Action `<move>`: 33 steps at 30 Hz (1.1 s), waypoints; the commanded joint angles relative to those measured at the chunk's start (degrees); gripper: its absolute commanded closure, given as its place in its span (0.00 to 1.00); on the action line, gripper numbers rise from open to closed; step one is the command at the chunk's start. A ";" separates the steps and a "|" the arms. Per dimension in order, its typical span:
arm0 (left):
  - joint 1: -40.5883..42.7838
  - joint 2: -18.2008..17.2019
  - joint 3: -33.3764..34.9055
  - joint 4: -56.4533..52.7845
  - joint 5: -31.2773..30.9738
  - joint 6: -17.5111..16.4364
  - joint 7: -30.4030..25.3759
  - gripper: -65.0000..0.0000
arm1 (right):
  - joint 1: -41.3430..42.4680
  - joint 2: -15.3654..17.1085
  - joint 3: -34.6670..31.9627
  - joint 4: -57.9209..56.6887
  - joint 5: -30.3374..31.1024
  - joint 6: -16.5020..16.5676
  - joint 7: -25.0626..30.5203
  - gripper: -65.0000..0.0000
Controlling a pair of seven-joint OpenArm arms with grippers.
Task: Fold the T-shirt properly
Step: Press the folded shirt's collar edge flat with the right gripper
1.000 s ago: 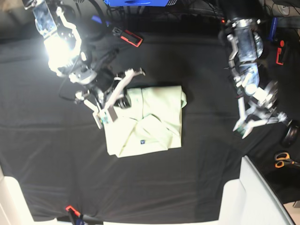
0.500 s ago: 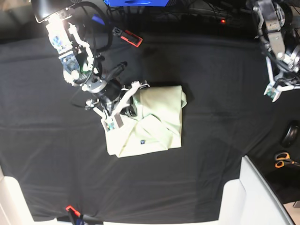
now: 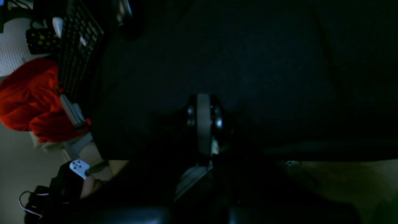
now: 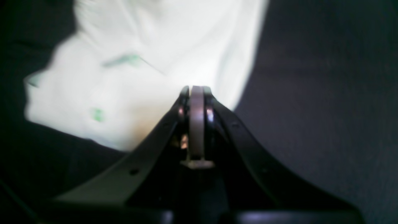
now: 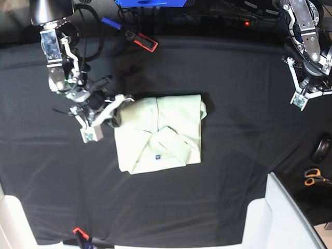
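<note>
You had a plain pale mint-green collared shirt (image 5: 161,134) bearing one small dark blue label (image 5: 157,155), lying on a uniformly black tabletop (image 5: 233,171). Your right gripper (image 5: 101,120) showed white fingers over dark hardware; your left gripper (image 5: 306,96) was likewise white and grey. At the tabletop's far edge you had a red-and-black tool (image 5: 141,40) and a blue box (image 5: 153,2). Orange-handled scissors (image 5: 313,177) lay at the right. A red cloth (image 3: 28,99) appeared in the left wrist view.
</note>
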 commanded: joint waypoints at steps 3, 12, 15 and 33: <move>-1.28 0.85 -0.27 1.24 0.52 0.94 -0.29 1.00 | 0.57 -0.64 1.26 -0.81 0.56 1.15 1.50 1.00; -1.46 2.43 -0.27 1.24 0.60 0.94 -0.20 1.00 | 0.04 -0.20 1.17 -0.37 0.21 0.88 2.90 1.00; -1.37 2.43 -0.27 1.24 0.60 0.94 -0.20 1.00 | -0.84 -0.11 1.26 6.14 0.12 0.88 -0.88 1.00; -0.84 1.55 -0.36 1.16 0.52 0.94 -0.20 1.00 | -1.02 -4.69 -2.43 -6.08 0.21 0.88 3.43 1.00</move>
